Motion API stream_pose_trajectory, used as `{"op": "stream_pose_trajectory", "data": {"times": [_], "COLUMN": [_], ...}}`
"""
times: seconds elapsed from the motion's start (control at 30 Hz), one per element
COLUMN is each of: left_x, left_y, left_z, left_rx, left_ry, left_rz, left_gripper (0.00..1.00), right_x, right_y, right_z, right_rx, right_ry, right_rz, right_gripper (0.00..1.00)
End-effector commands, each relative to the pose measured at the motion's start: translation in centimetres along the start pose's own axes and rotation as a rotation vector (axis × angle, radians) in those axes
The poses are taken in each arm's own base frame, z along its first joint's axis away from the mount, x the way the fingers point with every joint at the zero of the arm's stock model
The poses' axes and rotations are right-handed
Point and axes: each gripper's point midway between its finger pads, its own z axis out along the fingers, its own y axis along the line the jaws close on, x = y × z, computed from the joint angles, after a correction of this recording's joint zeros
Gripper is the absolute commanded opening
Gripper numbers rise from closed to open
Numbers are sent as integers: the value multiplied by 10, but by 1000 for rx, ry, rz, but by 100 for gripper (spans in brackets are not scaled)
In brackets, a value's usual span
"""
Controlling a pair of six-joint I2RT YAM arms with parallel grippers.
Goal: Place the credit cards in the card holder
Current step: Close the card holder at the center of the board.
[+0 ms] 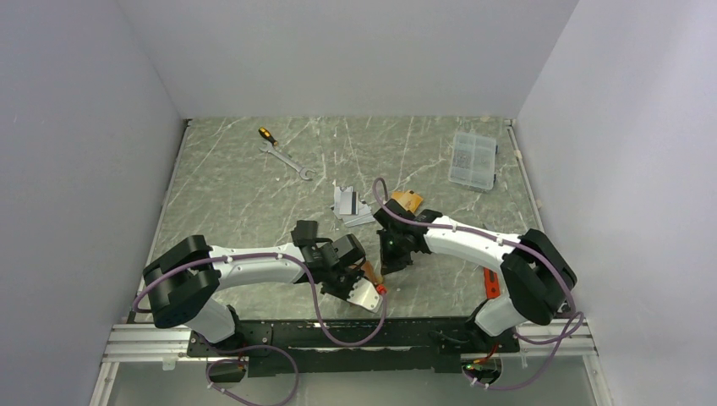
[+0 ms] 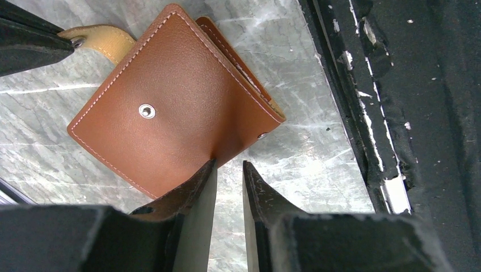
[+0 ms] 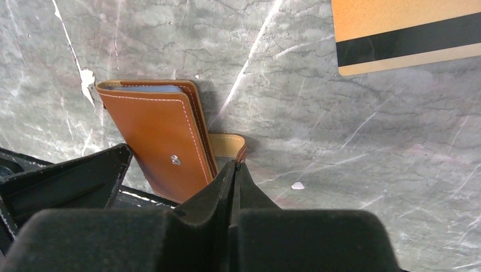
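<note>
Fingers (image 2: 195,190) of the left gripper (image 2: 230,169) stand narrowly apart, one tip touching the lower edge of the card holder (image 2: 170,107), which is folded tan-brown stitched leather with its snap stud facing up. The right gripper (image 3: 235,169) is pressed together on its pale strap tab. The black rail (image 2: 363,113) at the table's near edge runs close beside. A gold-orange credit card (image 3: 405,34) lies well beyond on the open marbled table (image 3: 317,113).

tan-brown leather folding wallet (image 2: 170,113): 1 | gold-orange plastic card with dark stripe (image 3: 405,34): 1, beyond the wallet | silver-grey cards (image 1: 347,207): small pile, count unclear | silver open-end wrench (image 1: 287,159): 1 | orange-and-black screwdriver (image 1: 266,134): 1 | clear plastic compartment box (image 1: 473,159): 1
</note>
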Motion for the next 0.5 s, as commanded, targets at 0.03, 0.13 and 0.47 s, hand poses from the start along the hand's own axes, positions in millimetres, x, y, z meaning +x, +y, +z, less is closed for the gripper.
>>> {"op": "stream_pose_trajectory", "data": {"times": [0.03,0.13,0.47], "left_x": [-7,-6,-7], "left_y": [0,0,1], "left_z": [-1,0,3], "left_rx": [31,32,40], "left_ry": [-22,-19,-19], "left_rz": [6,5,3], "left_gripper": [29,29,29], "right_x": [-10,-12,-11], "right_y": [8,9,21], "right_z": [-4,-9,-26], "right_rx": [-20,-31,-112], "right_ry": [-28,-48,-64], "right_rz": [11,9,-16], "right_gripper": [0,0,0]}}
